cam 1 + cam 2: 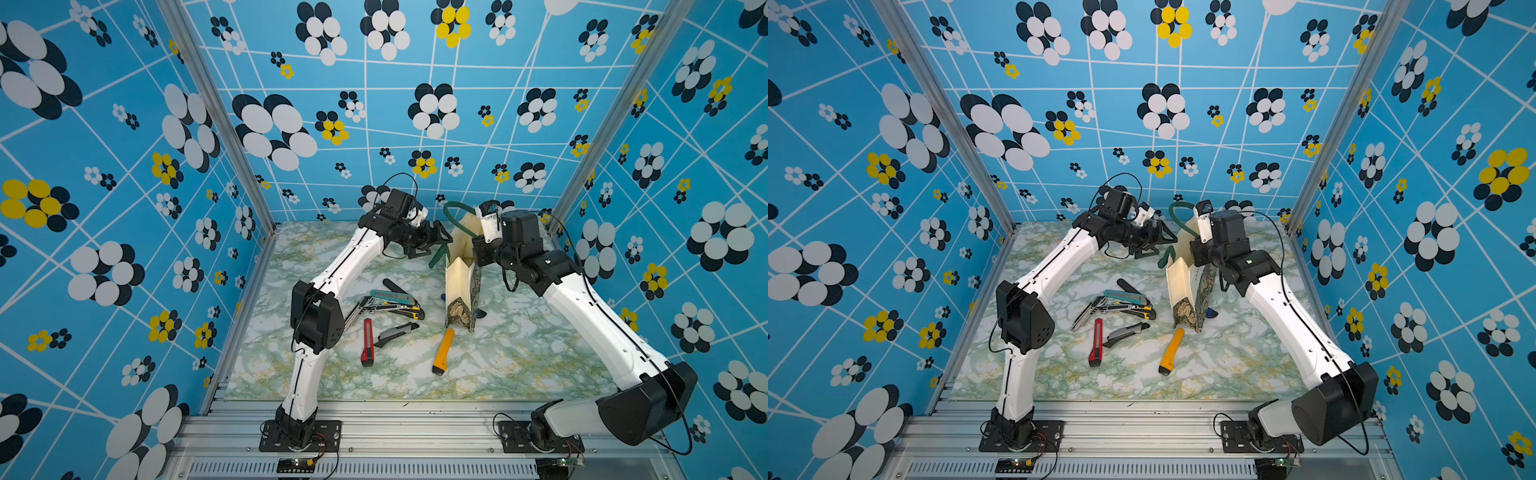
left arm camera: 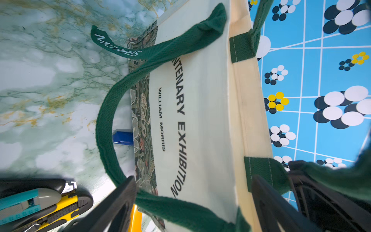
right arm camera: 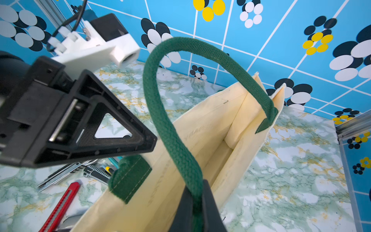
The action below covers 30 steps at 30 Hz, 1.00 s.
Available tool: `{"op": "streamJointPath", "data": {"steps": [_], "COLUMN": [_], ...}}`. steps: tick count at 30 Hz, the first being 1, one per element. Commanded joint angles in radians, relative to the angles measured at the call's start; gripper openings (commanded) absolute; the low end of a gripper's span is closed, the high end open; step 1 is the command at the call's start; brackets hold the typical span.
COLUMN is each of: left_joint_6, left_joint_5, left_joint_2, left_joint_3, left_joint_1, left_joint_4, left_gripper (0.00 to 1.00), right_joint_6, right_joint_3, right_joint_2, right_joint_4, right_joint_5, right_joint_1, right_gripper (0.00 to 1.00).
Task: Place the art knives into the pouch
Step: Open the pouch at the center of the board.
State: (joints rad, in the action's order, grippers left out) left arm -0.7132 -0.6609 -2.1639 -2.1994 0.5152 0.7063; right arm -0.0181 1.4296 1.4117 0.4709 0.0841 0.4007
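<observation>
the right hand [image 3: 197, 194] is clenched on one green handle [image 3: 170, 120] of the pouch [image 1: 457, 274], pinching the strap near where it meets the cloth. the pouch hangs just below that hand with its base on the desk [image 1: 519, 353], a grip that looks meant to hold it upright with the mouth gaping (the cream inside shows plainly in the right wrist view, and i see no knife in there). the left hand [image 1: 434, 244] is released, jaws spread wide and holding nothing. it hovers just across the pouch from the right hand, facing the printed side, where the second handle [image 2: 112, 100] droops close to one finger

no art knife is in either hand. the knives lie on the desk below the left hand and back toward its arm's base: a loose pile [image 1: 390, 305] nearest under it, then a red knife [image 1: 367, 343] and a grey knife [image 1: 395, 334], and an orange knife [image 1: 443, 351] just off the pouch's near end. a blue thing [image 2: 122, 137] pokes out from under the pouch's patterned band, and i cannot tell what it is

by my reading the pouch is not ready yet and the pick has not begun, so the free hand needs to take the slack handle and pull the mouth wider first, then drop to a knife, lift it and carry it over the open mouth
</observation>
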Motion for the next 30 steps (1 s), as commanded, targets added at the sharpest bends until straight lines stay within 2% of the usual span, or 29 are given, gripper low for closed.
{"op": "streamJointPath", "data": {"steps": [1,3,5,8,12,19,21,23,25,28,30], "left_joint_6": [0.059,0.089,0.111,0.149,0.197,0.230,0.216,0.202,0.211,0.241,0.264], "left_joint_5": [0.108,0.160,0.151,0.101,0.118,0.155,0.150,0.150,0.181,0.253,0.309], "left_joint_2": [0.036,0.044,0.026,-0.059,-0.133,-0.196,-0.246,-0.270,-0.264,-0.250,-0.232], "left_joint_3": [0.012,0.010,-0.003,-0.103,-0.215,-0.206,-0.242,-0.268,-0.269,-0.278,-0.284], "left_joint_1": [-0.006,-0.004,-0.003,0.011,0.048,0.062,0.055,0.052,0.052,0.048,0.049], "left_joint_4": [0.031,0.042,0.052,0.107,0.175,0.174,0.198,0.195,0.186,0.210,0.236], "left_gripper": [0.92,0.92,0.92,0.91,0.91,0.90,0.72,0.49,0.34,0.17,0.00], "right_joint_6": [0.021,0.018,0.020,0.035,0.070,0.130,0.168,0.229,0.296,0.490,0.665], "right_joint_3": [-0.022,-0.032,-0.049,-0.073,-0.096,-0.140,-0.163,-0.194,-0.235,-0.302,-0.346], "right_joint_2": [-0.032,-0.037,-0.046,-0.056,-0.057,-0.076,-0.088,-0.108,-0.138,-0.194,-0.231], "right_joint_4": [-0.072,-0.073,-0.092,-0.125,-0.146,-0.218,-0.257,-0.285,-0.312,-0.304,-0.244], "right_joint_5": [0.005,0.012,0.018,0.013,-0.003,0.021,0.050,0.116,0.187,0.353,0.462], "right_joint_1": [0.004,0.004,0.004,0.004,0.005,0.004,0.004,0.004,0.003,0.001,-0.011], "right_gripper": [0.00,0.00,0.00,0.00,0.00,0.00,0.00,0.00,0.00,0.02,0.02]}}
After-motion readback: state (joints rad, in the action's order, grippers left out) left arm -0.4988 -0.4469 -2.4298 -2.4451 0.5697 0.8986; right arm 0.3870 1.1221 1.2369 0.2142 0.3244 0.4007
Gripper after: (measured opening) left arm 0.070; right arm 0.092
